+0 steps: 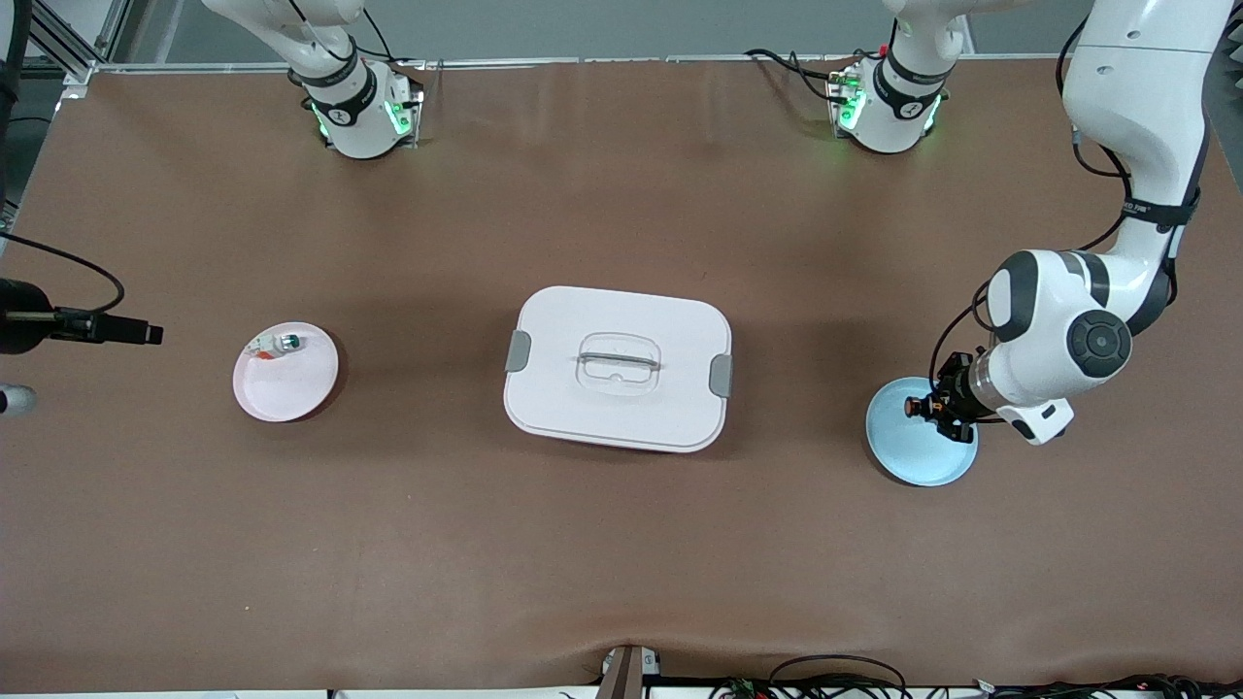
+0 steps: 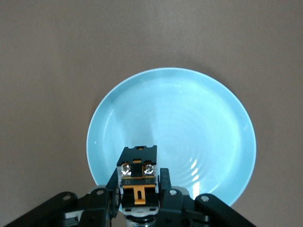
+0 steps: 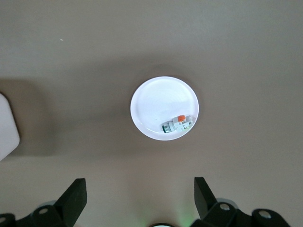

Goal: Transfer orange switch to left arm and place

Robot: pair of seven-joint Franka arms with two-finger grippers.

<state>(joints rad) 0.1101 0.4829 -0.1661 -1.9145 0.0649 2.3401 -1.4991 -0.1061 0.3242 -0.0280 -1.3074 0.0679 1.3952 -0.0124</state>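
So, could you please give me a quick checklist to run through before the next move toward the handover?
1. Left gripper shut on the orange switch: ok.
2. Switch lifted above the blue plate: ok.
3. Right gripper open, waiting over the pink plate: ok.
4. White-and-green component lying undisturbed on the pink plate: ok.
5. Box lies between the plates, in the direct path: not ok.
6. Grip firm enough for travel: cannot tell.

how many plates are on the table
2. A pink plate lies toward the right arm's end of the table with a small white-and-green component on it. A blue plate lies toward the left arm's end, under the left gripper. None seems hidden.
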